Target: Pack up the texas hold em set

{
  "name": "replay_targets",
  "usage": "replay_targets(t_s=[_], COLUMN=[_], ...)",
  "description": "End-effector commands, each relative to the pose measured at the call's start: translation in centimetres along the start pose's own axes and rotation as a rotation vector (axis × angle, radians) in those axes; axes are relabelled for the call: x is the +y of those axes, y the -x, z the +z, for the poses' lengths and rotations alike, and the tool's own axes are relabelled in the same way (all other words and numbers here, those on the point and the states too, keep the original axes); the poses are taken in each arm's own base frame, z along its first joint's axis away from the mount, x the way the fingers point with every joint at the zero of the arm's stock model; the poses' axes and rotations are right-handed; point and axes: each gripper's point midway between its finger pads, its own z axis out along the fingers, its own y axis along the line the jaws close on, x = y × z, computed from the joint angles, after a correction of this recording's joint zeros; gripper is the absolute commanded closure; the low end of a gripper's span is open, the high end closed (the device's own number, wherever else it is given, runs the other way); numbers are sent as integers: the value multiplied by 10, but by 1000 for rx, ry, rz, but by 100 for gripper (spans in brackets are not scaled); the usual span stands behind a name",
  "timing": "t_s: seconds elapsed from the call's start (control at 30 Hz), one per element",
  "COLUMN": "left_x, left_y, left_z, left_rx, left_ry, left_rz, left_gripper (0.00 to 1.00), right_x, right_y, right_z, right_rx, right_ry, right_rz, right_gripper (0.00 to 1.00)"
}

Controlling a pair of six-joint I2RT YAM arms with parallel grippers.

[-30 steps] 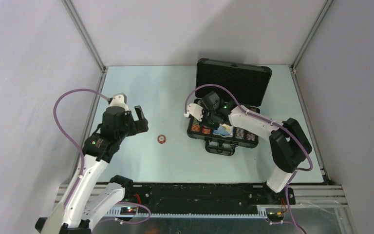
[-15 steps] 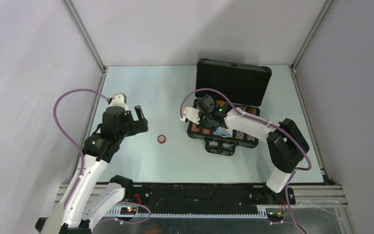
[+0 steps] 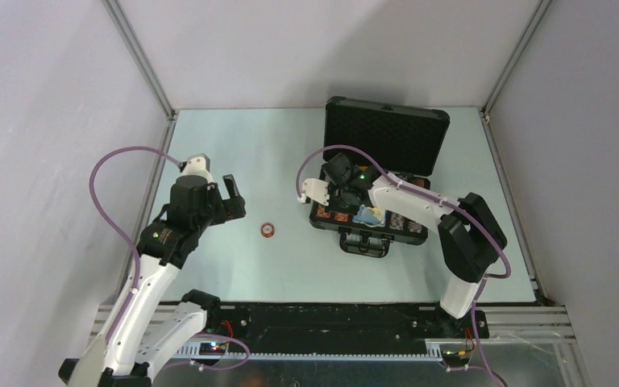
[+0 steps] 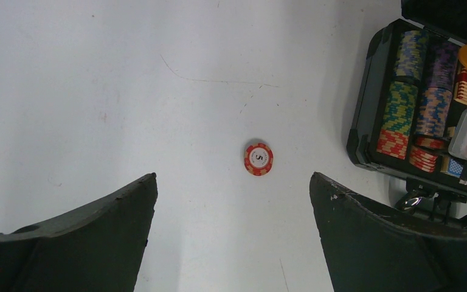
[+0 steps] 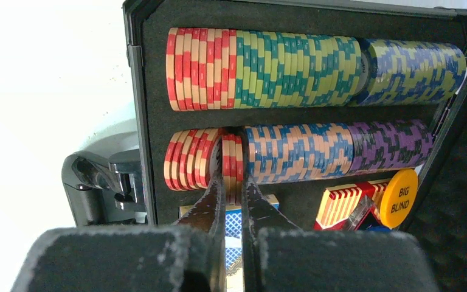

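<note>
The black case (image 3: pixel 319 219) lies open at the right with its foam lid (image 3: pixel 387 133) upright. My right gripper (image 5: pixel 232 167) reaches into it, shut on a few red-white chips (image 5: pixel 231 159) standing in the second chip row (image 5: pixel 334 150). The first chip row (image 5: pixel 316 68) lies beyond them. On the table left of the case lies a single red-white chip (image 4: pixel 258 159), also seen as the loose chip (image 3: pixel 267 230) in the top view. My left gripper (image 4: pixel 233 176) hangs open above the table, just short of this chip, with nothing between its fingers.
In the case, below the rows, lie a blue patterned card deck (image 5: pixel 234 222), a red-white striped box (image 5: pixel 343 204) and a yellow BIG BLIND disc (image 5: pixel 399 198). The case handle (image 5: pixel 97 179) sticks out toward the near side. Walls enclose the table on three sides.
The right arm has shifted slightly left over the case's chip rows. The left arm and the loose chip have not moved.
</note>
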Motion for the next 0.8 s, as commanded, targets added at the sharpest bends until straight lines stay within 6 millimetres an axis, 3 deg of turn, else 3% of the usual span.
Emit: replay_targets(t_s=[0.0, 0.17, 0.37, 0.77], left_x=[3, 3, 3, 3], left_y=[-1, -1, -1, -1], left_z=[1, 2, 2, 2], left_rx=[3, 3, 3, 3], left_ry=[4, 4, 5, 4], left_rz=[19, 19, 19, 19], left_gripper=[0, 1, 0, 0], right_x=[56, 55, 60, 69], right_y=[-16, -16, -1, -6], right_z=[31, 35, 35, 36], right_rx=[59, 101, 32, 82], right_ry=[224, 173, 180, 112], right_rz=[-66, -84, -27, 29], right_gripper=[100, 100, 100, 98])
